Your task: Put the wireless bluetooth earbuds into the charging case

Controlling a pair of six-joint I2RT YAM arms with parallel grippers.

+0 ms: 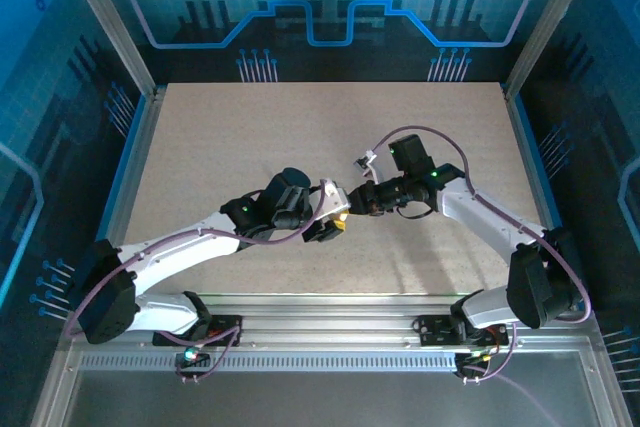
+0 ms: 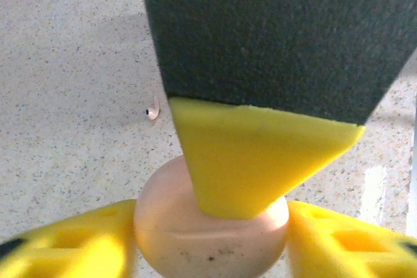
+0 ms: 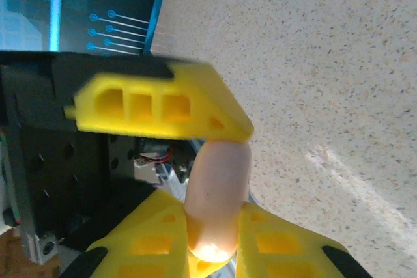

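Firstly, nearest to the left wrist camera, the left gripper (image 2: 211, 229) has its two yellow fingers on both sides of the charging case (image 2: 195, 255), one at each side of the round rim. Whether they press the rim or only stand against it, I cannot tell. The case is a pale pink puck, held up above the table (image 2: 71, 50) between the two claws. A thin curved seam runs across it, so I judge that it is closed. A little farther, one finger (image 2: 254, 161) of the right gripper (image 3: 216, 229) lies flat over the upper face of the puck. In the right wrist view the puck stands edge-on between the right fingers, which pinch it by its two flat faces. So the two grips cross: the right claw takes the faces, the left one the rim. Farthest, on the bare table beyond the case and somewhat to the left of it in the left wrist view, lies one earbud (image 2: 152, 110), a tiny pale bit with a dark dot, well apart from both claws. The coming move, as I judge, turns on this: the earbud is ahead and below, and the case must be opened before anything can go in. In the top view both claws meet over the middle of the table, so neither arm looks clearly nearer to the earbud.
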